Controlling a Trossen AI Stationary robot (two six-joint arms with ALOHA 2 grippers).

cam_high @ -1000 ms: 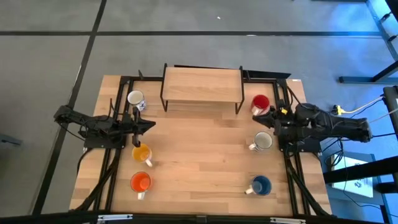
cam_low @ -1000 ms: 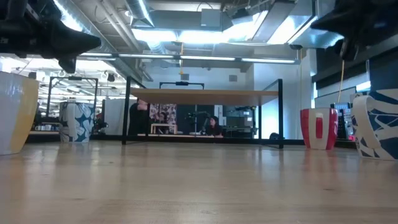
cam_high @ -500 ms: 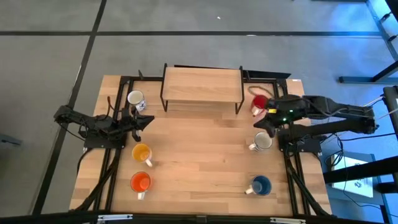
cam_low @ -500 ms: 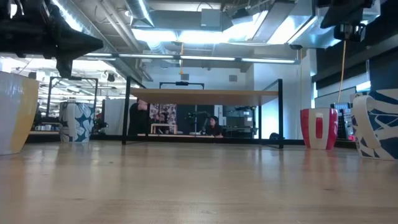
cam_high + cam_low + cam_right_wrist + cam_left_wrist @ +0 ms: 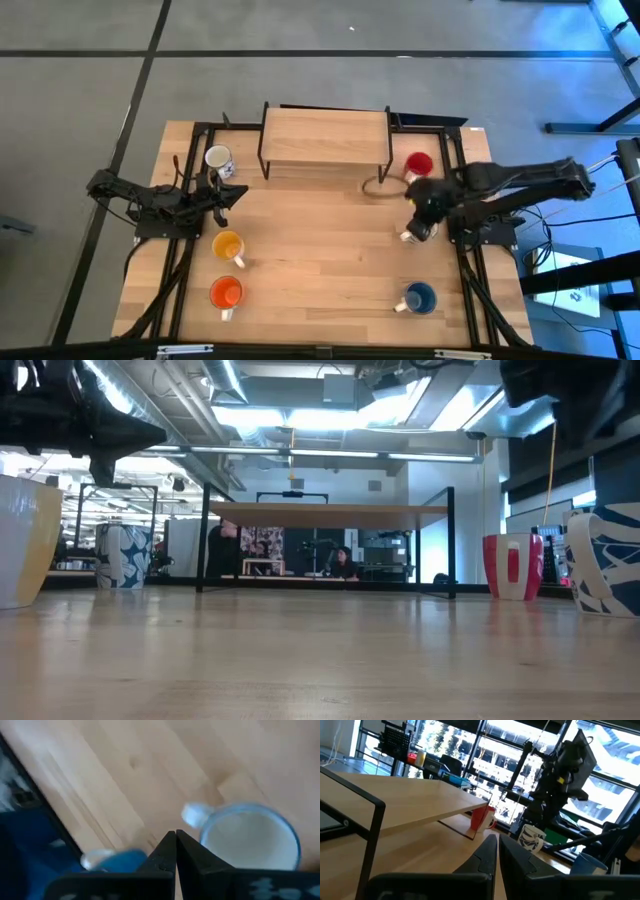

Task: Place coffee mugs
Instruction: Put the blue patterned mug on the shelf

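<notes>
Six mugs stand upright on their bases on the wooden table. On the left are a white printed mug (image 5: 218,158), a yellow-orange mug (image 5: 228,245) and an orange mug (image 5: 226,293). On the right are a red mug (image 5: 418,163), a second white printed mug (image 5: 421,229) and a blue mug (image 5: 420,297). My right gripper (image 5: 420,200) hangs shut in the air, pointing down beside the right white mug (image 5: 250,837) with its handle (image 5: 192,813). My left gripper (image 5: 238,192) is shut and level, between the left white and yellow-orange mugs.
A wooden shelf on a black wire frame (image 5: 325,140) stands at the middle of the table's far edge, open underneath (image 5: 330,550). Bare table top lies between the two columns of mugs. In the low view, people sit far off in the room.
My right arm has stretched out from its folded pose at the table's right edge. It swung toward the near edge, and tipped its gripper downward over the right white mug. No mug has moved.
</notes>
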